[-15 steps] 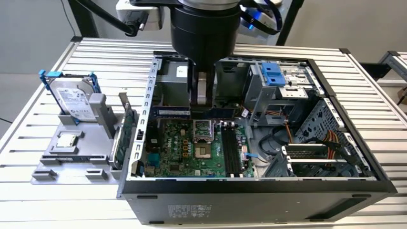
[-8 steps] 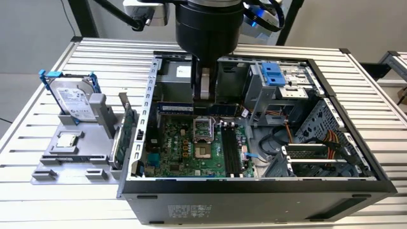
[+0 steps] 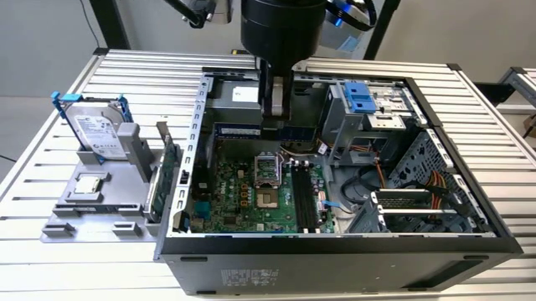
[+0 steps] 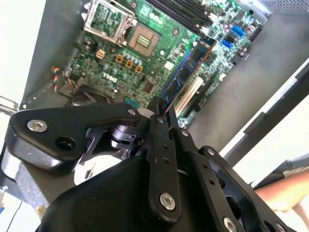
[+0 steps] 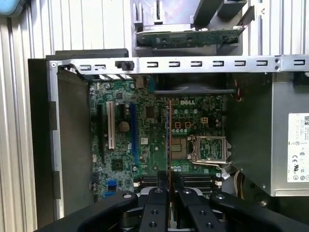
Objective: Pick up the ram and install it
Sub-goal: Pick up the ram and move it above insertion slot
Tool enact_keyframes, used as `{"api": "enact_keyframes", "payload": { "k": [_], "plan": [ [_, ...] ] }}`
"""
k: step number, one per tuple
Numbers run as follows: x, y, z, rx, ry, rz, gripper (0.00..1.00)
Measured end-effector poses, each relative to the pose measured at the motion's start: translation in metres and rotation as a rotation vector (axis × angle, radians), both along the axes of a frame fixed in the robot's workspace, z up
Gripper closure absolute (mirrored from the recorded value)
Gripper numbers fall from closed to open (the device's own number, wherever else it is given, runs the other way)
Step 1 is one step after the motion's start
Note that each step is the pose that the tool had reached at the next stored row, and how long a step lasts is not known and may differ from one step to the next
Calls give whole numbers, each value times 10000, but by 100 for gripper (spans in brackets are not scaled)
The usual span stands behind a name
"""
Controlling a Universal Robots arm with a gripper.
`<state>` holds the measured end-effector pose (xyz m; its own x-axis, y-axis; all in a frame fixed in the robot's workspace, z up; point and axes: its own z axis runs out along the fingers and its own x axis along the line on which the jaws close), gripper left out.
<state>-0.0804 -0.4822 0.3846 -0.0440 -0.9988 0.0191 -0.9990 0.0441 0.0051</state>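
Observation:
My gripper (image 3: 275, 120) is shut on the ram (image 3: 243, 130), a thin blue stick with black chips. It hangs level above the back of the open computer case (image 3: 335, 241). In the second wrist view the ram (image 4: 186, 72) runs out from my gripper (image 4: 161, 110) over the green motherboard (image 4: 116, 53). In the first wrist view the ram (image 5: 169, 137) shows edge-on as a thin line rising from my gripper (image 5: 170, 182). The black memory slots (image 3: 303, 199) lie lower on the motherboard (image 3: 238, 191), beside the processor socket (image 3: 268, 182), and the ram is well above them.
A grey holder (image 3: 92, 210) at the exterior view's left carries a silver hard drive in a blue frame (image 3: 96, 128), a green expansion card (image 3: 169, 164) and a small chip (image 3: 88, 184). Inside the case are the power supply (image 3: 238, 99), drive bays (image 3: 368, 103) and cables (image 3: 423, 182). A person's hand (image 4: 285, 193) is nearby.

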Motion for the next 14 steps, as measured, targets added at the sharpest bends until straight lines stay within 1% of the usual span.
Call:
{"api": "enact_keyframes", "payload": {
  "k": [10, 14],
  "plan": [
    [97, 254, -1, 1, -1, 0, 100],
    [130, 327, -1, 0, 0, 1, 100]
  ]
}}
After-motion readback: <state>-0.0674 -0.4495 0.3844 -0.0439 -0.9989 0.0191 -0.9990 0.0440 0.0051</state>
